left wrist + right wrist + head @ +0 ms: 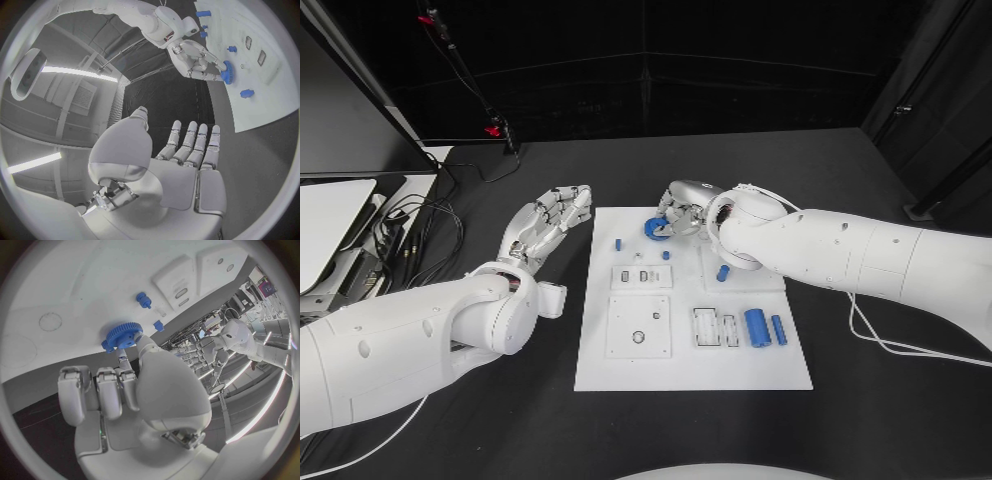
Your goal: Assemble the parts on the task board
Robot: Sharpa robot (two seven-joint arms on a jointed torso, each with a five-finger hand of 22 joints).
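The white task board (733, 370) lies in the middle of the black table. At its far end my right hand (684, 209) pinches a blue gear (655, 228) between thumb and fingertip, just above the board; the same gear (122, 336) sits at the fingertips of that hand (119, 395) in the right wrist view, and the left wrist view also shows this gear (226, 73). My left hand (548, 222) hovers flat beside the board's left edge, fingers straight and apart, holding nothing. Small blue pegs (617, 243) (723, 272) and a blue cylinder (756, 327) lie on the board.
Recessed slots and a square plate with a hole (640, 326) mark the board's near half. A monitor (358, 120) and a tangle of cables (408, 225) stand at the table's left. A white cable (877, 340) trails from the right arm.
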